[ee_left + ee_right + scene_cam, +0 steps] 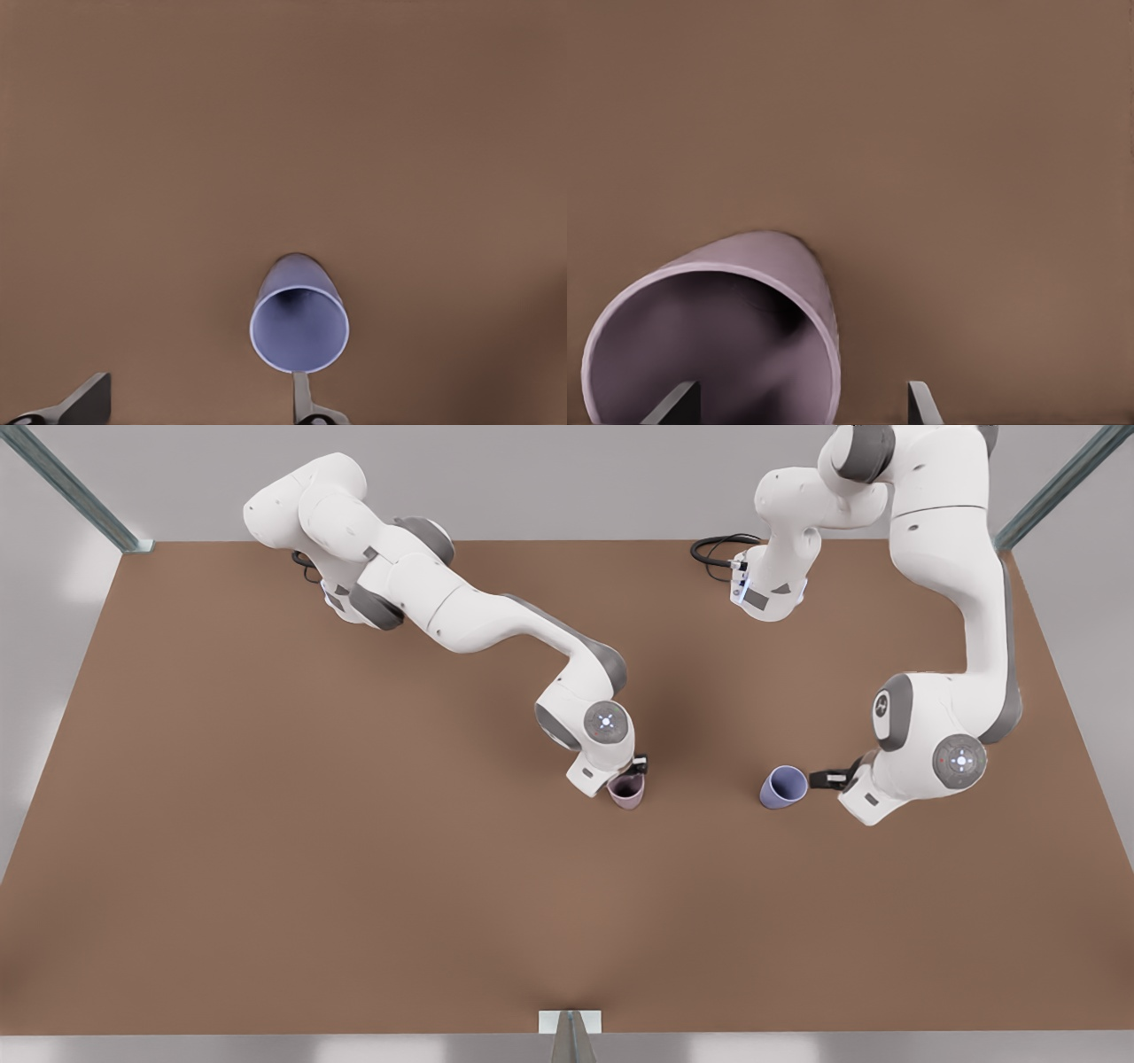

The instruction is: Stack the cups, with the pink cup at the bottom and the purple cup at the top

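Stacking task, status: not yet begun in its essentials; both cups stand apart on the brown table point(266, 850), neither lifted, neither nested. Pink cup point(626, 790): upright near the table's middle, mouth open upward, dark inside; the right gripper point(634, 769) is directly at its rim, and in the right wrist view one finger point(675, 405) sits inside the cup's mouth point(709, 341) while the other finger point(920, 403) lies outside the wall, so the pincer is spread around the wall and not closed on it. Purple cup point(783, 786): upright, well apart from the pink one toward the front view's right; the left gripper point(831, 779) is just beside it, and in the left wrist view one fingertip point(302, 394) is just at the cup's rim point(299, 329) with the other fingertip point(84, 397) far off to the side, fingers wide open, nothing held. Done, as judged: both arms brought up to their cups. Left: closing on each cup as needed, carrying the purple cup over the pink cup, lowering it inside so pink sits at the bottom, and releasing.
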Robot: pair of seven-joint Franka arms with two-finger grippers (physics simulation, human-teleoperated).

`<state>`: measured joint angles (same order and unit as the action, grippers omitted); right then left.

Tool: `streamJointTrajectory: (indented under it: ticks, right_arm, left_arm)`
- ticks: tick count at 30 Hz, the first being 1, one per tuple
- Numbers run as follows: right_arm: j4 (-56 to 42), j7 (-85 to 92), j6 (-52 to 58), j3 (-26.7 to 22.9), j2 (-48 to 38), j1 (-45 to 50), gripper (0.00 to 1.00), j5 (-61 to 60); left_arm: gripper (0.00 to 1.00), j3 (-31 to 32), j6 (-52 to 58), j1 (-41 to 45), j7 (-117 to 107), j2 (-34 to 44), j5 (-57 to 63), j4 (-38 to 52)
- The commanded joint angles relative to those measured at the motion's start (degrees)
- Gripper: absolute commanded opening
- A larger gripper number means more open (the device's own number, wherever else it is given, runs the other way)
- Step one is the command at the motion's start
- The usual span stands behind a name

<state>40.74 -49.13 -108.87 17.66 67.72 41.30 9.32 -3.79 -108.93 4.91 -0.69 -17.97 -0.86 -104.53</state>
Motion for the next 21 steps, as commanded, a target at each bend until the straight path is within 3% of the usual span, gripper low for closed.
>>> streamJointTrajectory:
  ticks: [1,6,8,9,12,15,16,17,18,19,21]
  right_arm:
    - [0.0,-3.5,0.2,0.0,-0.1,0.0,1.00,0.1]
    - [-0.1,-3.5,1.0,0.3,-1.6,-0.3,1.00,-0.3]
    - [0.7,-4.1,2.9,-0.1,-7.7,-3.1,1.00,0.1]
    - [6.6,-3.9,4.6,-0.3,-14.5,-7.5,1.00,0.4]
    - [42.2,6.4,-1.7,-0.3,-43.6,-25.5,1.00,0.8]
    - [45.4,23.5,13.1,-0.3,-53.7,-39.8,1.00,-3.8]
    - [45.2,27.6,13.7,-0.3,-53.8,-43.3,1.00,-3.9]
    - [44.7,34.0,13.6,-1.0,-52.5,-45.7,1.00,-3.8]
    - [41.7,39.1,13.8,-1.7,-51.8,-48.0,1.00,-4.7]
    - [39.2,39.4,15.7,-2.2,-51.7,-48.8,1.00,-4.8]
    - [42.3,39.0,17.6,-2.1,-54.5,-48.4,1.00,-4.3]
  left_arm:
    - [1.00,0.0,-10.7,-0.1,1.0,-0.1,0.0,-3.7]
    - [1.00,0.0,-13.6,0.0,1.0,-0.8,0.0,-8.5]
    - [1.00,0.0,-16.1,-0.1,1.0,-1.1,0.0,-10.5]
    - [1.00,0.0,-16.8,0.0,1.0,-1.9,0.0,-10.6]
    - [1.00,0.1,-18.3,0.0,1.0,-3.3,-0.1,-10.6]
    - [1.00,0.2,-21.7,0.0,1.0,-4.2,-0.4,-12.1]
    - [0.90,0.3,-21.8,0.0,1.0,-4.3,-0.6,-12.1]
    - [0.64,0.4,-21.7,0.0,0.9,-4.3,-0.7,-12.1]
    - [0.60,0.4,-21.3,0.1,0.9,-4.4,-0.7,-12.1]
    - [0.44,0.5,-20.6,0.1,0.6,-4.4,-0.7,-12.2]
    - [0.41,0.6,-20.4,0.3,0.3,-4.4,-0.7,-12.8]
